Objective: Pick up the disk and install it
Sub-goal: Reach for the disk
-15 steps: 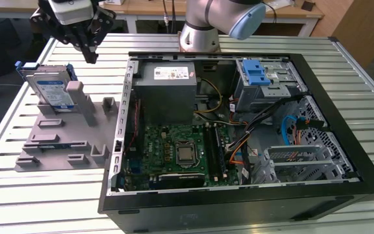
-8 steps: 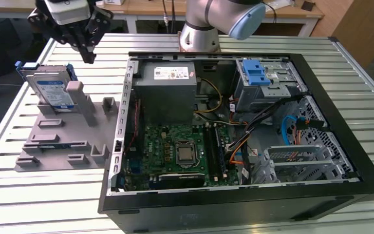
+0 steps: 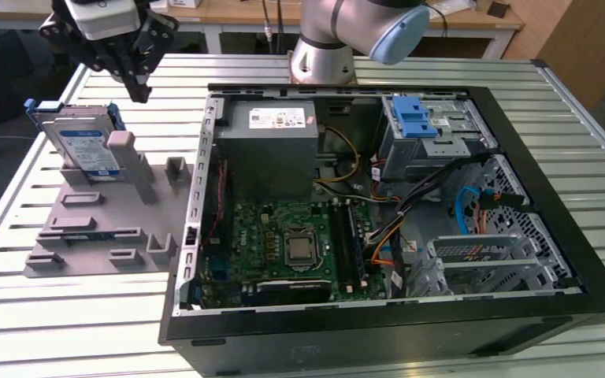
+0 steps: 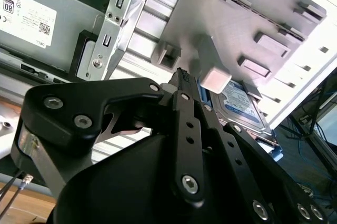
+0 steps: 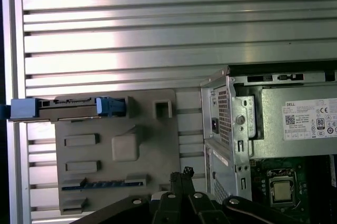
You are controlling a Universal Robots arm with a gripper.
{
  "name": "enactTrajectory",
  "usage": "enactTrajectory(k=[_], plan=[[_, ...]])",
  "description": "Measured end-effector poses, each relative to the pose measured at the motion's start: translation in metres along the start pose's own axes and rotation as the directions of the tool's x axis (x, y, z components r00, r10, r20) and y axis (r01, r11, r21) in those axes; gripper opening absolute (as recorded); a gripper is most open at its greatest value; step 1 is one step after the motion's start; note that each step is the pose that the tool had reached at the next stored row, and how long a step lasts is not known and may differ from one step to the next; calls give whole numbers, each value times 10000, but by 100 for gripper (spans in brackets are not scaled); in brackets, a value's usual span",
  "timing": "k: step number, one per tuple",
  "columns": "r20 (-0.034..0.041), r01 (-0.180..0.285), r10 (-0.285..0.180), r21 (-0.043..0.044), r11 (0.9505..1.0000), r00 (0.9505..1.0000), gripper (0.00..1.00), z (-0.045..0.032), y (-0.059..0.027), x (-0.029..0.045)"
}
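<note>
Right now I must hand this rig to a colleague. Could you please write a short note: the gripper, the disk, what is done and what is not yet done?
Gripper: shut, empty, hanging over the grey holder, apart from the disk.
Disk: standing on edge in the holder, on the table at the exterior view's left of the open computer case.
Done: nothing that shows; the disk is not picked up.
Left: picking up the disk and installing it.
</note>
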State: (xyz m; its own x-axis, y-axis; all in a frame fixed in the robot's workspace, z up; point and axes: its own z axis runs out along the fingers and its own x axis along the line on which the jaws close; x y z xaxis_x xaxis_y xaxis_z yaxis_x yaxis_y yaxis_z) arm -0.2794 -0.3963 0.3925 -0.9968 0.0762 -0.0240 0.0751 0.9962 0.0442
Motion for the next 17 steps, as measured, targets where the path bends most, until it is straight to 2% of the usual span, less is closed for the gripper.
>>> enactTrajectory(k=[17], plan=[[-4,-1,1,0,10000,10000,11,-1,-3,92]])
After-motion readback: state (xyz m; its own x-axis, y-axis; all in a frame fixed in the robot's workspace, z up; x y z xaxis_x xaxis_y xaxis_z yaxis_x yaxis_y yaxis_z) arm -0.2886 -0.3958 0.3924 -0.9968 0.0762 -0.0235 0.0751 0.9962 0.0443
